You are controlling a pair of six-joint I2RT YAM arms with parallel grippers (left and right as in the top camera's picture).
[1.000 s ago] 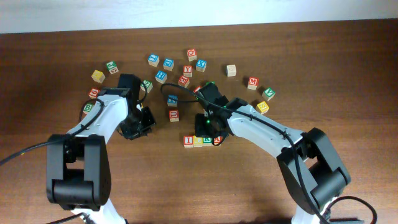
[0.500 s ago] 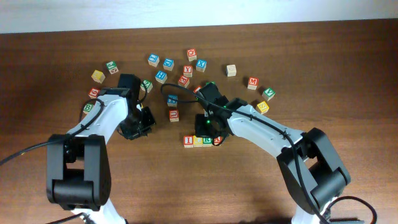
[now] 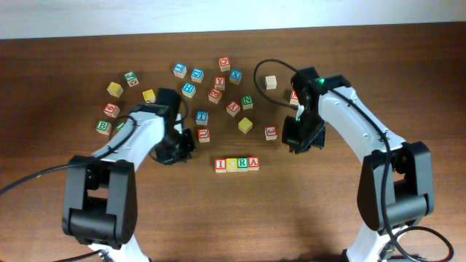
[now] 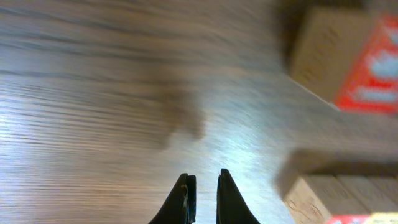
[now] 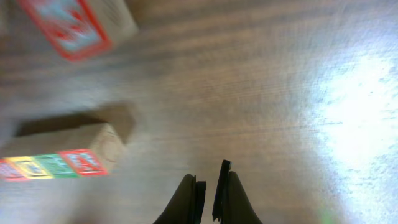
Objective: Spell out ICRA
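Note:
Four cubes stand in a touching row at the table's front centre: red I [image 3: 220,164], yellow C [image 3: 231,164], green R [image 3: 242,164], red A [image 3: 253,163]. In the right wrist view the row [image 5: 56,163] lies at the left edge, apart from the fingers. My right gripper [image 3: 297,138] [image 5: 210,177] hovers to the right of the row, shut, with nothing between its fingers. To the left of the row, my left gripper [image 3: 180,148] [image 4: 205,179] is shut and empty over bare wood.
Many loose letter cubes are scattered behind the row, among them a red one [image 3: 203,135], a yellow one [image 3: 245,124] and a red one [image 3: 271,132] [image 5: 78,28]. A blurred red-faced cube [image 4: 367,68] lies to the right of my left fingers.
My right arm has lifted off the row and swung right, uncovering the red A. My left gripper has shifted a little right, toward the row.

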